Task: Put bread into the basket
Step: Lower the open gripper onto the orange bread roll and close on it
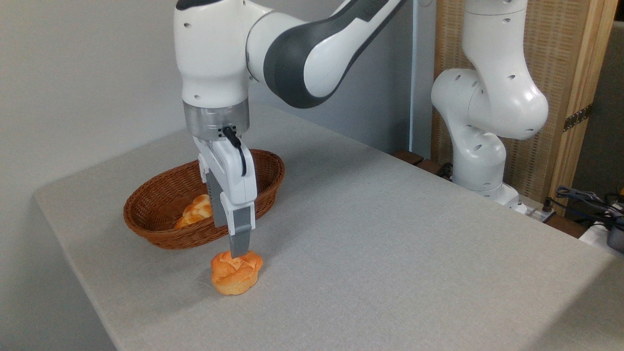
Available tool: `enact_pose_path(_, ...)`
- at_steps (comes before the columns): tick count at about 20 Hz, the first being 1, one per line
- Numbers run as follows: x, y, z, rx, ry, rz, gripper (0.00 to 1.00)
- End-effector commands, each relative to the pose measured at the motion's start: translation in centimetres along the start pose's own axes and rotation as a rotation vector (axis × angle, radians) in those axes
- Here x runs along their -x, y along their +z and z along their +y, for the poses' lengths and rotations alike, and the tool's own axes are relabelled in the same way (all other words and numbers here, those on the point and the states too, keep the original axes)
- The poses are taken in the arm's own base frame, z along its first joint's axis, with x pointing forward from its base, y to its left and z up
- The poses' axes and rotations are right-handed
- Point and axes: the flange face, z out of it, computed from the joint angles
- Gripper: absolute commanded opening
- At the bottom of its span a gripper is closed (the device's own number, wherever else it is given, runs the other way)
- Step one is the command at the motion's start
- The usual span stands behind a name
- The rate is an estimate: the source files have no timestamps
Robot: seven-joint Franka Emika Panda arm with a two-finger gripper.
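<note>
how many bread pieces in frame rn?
2. A round bun sits on the table in front of the basket, with the gripper at its top. A second golden bread piece lies inside the basket, partly hidden by the gripper; more could be behind it.

Beside the brown woven basket [146, 222], which held a golden braided loaf [195, 212], the bread [236, 273] was golden-orange with a swirled top on a grey table [390, 253].
</note>
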Motion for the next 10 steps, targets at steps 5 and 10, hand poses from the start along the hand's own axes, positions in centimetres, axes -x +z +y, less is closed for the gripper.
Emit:
enact_pose_path(5, 0.9, 4.7, 0.4, -0.015, 0.147, -0.014, 1.00)
enact_pose_path(10, 0.3, 7.3, 1.2, -0.019, 0.182, -0.008, 0.98)
